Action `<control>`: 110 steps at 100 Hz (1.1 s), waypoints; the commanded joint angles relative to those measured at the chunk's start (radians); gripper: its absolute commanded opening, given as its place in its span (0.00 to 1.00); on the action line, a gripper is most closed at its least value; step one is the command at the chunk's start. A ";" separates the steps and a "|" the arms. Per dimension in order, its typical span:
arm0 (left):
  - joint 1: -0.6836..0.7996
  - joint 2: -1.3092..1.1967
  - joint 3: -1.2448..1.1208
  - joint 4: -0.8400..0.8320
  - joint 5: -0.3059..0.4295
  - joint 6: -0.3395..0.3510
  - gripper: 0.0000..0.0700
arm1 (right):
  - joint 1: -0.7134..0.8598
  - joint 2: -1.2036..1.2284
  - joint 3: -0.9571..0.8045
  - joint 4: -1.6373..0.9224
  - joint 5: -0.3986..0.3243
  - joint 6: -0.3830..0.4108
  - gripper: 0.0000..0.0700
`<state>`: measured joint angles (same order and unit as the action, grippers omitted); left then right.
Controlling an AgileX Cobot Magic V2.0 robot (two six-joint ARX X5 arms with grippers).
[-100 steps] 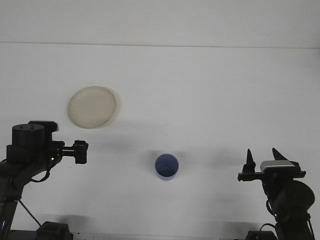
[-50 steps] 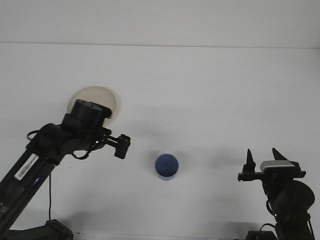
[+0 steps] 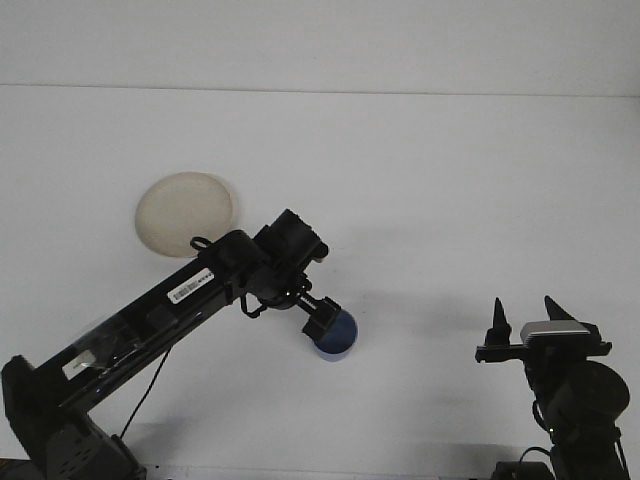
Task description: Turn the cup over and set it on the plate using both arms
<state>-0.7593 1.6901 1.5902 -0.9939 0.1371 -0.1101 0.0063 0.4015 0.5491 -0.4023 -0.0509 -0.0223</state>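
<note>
White table (image 3: 420,180), cup (image 3: 338,340), plate (image 3: 183,213)

left gripper (image 3: 323,322) covering cup (image 3: 337,338) rim, jaws perhaps open, unclear

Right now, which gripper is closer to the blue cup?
Left. The left gripper is right at the blue cup, over its left rim. The right gripper sits well off to the cup's right, near the table's front edge.
</note>
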 commanded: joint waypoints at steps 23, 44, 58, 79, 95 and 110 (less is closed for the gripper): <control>-0.039 0.133 0.023 0.016 0.004 0.024 0.87 | 0.001 0.003 0.008 0.013 0.003 -0.008 0.74; -0.058 0.189 0.023 0.024 0.004 0.027 0.48 | 0.001 0.003 0.008 0.012 0.003 -0.008 0.74; -0.074 0.192 0.023 0.043 0.004 0.043 0.05 | 0.001 0.003 0.008 0.013 0.003 -0.008 0.74; -0.079 0.192 0.045 0.031 0.003 0.051 0.01 | 0.001 0.003 0.008 0.012 0.004 -0.008 0.74; -0.049 0.182 0.126 -0.047 -0.013 0.070 0.01 | 0.001 0.003 0.008 0.012 0.006 -0.008 0.74; 0.032 0.182 0.264 -0.136 -0.102 0.101 0.01 | 0.001 0.003 0.008 0.013 0.006 -0.008 0.74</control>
<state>-0.7551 1.8603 1.7824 -1.1088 0.0818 -0.0383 0.0063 0.4015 0.5491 -0.4023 -0.0486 -0.0223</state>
